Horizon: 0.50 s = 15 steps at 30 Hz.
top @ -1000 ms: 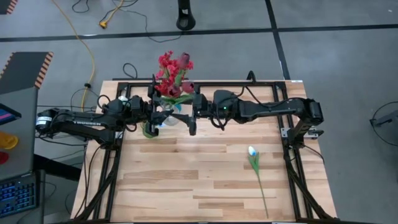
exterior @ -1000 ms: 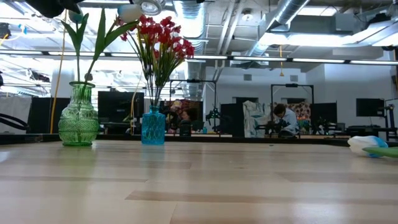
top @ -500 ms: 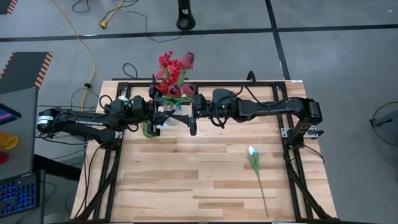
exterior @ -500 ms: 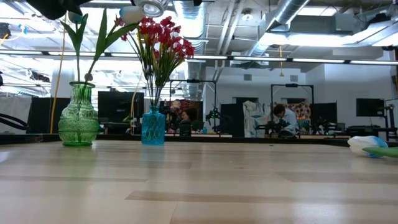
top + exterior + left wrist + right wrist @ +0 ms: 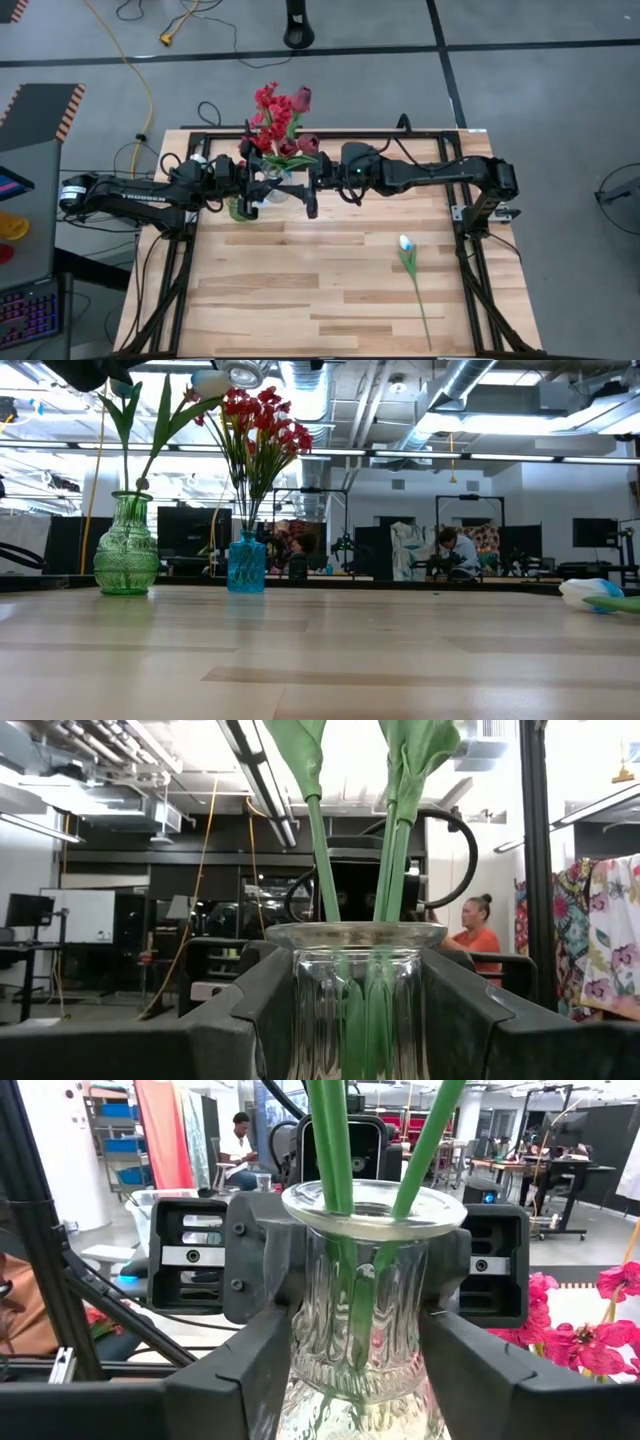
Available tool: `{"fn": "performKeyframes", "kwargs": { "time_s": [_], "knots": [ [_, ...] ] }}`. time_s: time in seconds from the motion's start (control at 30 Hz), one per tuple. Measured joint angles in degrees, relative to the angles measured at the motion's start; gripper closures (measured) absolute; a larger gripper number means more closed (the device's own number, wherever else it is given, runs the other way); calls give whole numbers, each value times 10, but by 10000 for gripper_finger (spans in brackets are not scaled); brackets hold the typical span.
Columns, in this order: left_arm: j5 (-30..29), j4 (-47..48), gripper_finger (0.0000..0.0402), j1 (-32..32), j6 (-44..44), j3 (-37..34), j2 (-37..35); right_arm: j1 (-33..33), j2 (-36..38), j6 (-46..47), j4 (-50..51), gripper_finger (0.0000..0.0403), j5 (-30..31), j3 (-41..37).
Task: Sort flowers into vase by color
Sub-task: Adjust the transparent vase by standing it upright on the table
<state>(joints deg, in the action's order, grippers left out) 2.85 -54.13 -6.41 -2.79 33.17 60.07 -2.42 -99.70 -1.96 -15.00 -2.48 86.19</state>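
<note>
A clear ribbed glass vase [image 5: 270, 189] with dark maroon tulips [image 5: 307, 144] on green stems sits between my two grippers near the table's far edge. My left gripper [image 5: 253, 187] comes at it from the left and my right gripper [image 5: 300, 189] from the right; the left is shut on it, the right is still closing. This vase does not stand on the table in the low view. A blue vase [image 5: 246, 563] holds red blossoms [image 5: 262, 418]. A green vase [image 5: 127, 550] holds white tulips. One white tulip [image 5: 405, 246] lies flat on the table's right part. My left gripper [image 5: 355, 1020] pinches the clear vase's body just below the rim [image 5: 300, 970] between its two fingers, level, from the table's left. The vase stands upright, lifted clear of the table. My right gripper [image 5: 355, 1380] is closing on the same vase's body under the flared rim [image 5: 420, 1280], level, from the table's right, opposite my left gripper. The stems rise straight out of the upright vase.
The blue vase and the green vase [image 5: 238, 208] stand close under and beside the grippers at the far left. The lone tulip's stem [image 5: 422, 305] runs toward the near right edge. The wooden table [image 5: 300, 290] is bare in the middle and near left. People sit in the room behind.
The maroon tulips in the clear vase have swayed a little toward the table's right. My left gripper has kept its hold on the vase; my right gripper has been closing around it.
</note>
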Motion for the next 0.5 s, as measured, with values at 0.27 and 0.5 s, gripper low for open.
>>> {"fn": "performKeyframes", "kwargs": {
  "time_s": [0.27, 0.5],
  "knots": [
    [18, 5, 245, 0, 2, 0, 0, 0, 0, 2, 1, 197, -3, 0],
    [24, 5, 245, 0, 1, -1, 1, 1, 4, 2, 28, 171, 17, 1]
  ]
}}
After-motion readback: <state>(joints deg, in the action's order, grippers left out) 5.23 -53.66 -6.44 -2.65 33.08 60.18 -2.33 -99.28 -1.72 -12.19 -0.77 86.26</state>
